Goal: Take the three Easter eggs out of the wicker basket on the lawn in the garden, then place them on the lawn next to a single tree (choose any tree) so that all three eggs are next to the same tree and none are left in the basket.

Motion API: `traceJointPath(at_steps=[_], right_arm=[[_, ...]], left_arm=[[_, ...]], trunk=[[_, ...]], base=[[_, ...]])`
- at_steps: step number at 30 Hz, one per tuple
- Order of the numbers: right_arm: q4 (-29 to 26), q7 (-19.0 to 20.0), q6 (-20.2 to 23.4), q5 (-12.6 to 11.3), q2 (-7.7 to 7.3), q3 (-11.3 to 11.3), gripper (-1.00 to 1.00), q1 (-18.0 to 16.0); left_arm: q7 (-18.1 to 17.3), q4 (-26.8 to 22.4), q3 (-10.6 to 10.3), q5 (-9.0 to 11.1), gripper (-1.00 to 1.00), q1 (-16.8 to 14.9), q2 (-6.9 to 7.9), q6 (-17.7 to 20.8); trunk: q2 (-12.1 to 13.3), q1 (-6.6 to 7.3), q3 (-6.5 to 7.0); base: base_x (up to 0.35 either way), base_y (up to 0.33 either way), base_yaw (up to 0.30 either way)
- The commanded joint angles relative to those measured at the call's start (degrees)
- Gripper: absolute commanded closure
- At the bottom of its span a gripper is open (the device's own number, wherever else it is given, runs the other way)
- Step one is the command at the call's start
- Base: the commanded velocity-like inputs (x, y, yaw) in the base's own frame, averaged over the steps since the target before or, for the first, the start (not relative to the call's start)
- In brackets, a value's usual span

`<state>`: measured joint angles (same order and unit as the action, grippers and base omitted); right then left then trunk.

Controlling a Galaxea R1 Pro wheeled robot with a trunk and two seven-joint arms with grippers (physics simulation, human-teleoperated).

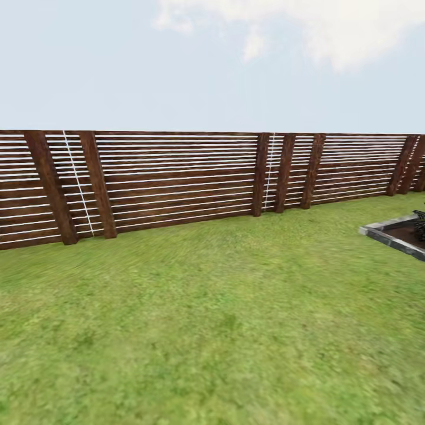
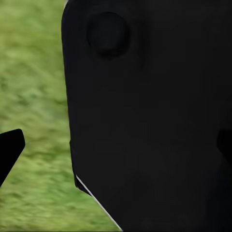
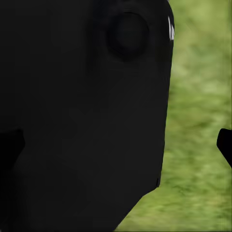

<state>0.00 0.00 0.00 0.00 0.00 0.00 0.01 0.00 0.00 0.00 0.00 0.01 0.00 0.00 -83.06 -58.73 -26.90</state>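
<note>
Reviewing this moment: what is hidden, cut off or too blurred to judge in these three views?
- Head view: the grey stone-edged planting bed is cut off by the right edge; the dark plant in it shows as a sliver, kind unclear.
- Left wrist view: a large black robot body blocks most of the mottled green lawn; the grass is blurred.
- Right wrist view: the same kind of black body covers the frame's bulk; whether the fingers are open or shut cannot be told.
</note>
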Motion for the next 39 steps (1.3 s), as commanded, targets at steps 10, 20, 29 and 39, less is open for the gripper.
traceJointPath(at_steps=[10, 20, 29, 39], right_arm=[[-2.9, -0.3, -2.2, 0.4, 0.08, 0.5, -1.00, -2.7], [-3.9, -0.4, -3.3, 0.4, -0.16, 0.5, -1.00, -2.7], [-4.2, -0.3, -3.3, 0.8, 0.11, 0.7, -1.00, -2.7], [-4.2, -0.6, -3.3, 0.8, 0.17, 0.7, -1.00, -2.7]], left_arm=[[-0.2, -2.7, 0.4, 0.3, -1.00, -0.2, -0.45, 0.1], [-0.1, -3.8, 0.5, 0.3, -1.00, -0.2, -0.44, 0.1], [-0.1, -3.8, 0.5, 0.3, -1.00, -0.2, -0.44, 0.1], [-0.1, -3.9, 0.4, 0.3, -1.00, -0.2, -0.44, 0.1]], trunk=[[0.0, 0.00, -0.03], [0.0, 0.00, -0.03], [0.0, 0.00, -0.11], [0.0, 0.00, -0.75]], base=[[0.000, 0.000, 0.000], [0.000, 0.000, 0.000], [0.000, 0.000, 0.026], [0.000, 0.000, 0.191]])
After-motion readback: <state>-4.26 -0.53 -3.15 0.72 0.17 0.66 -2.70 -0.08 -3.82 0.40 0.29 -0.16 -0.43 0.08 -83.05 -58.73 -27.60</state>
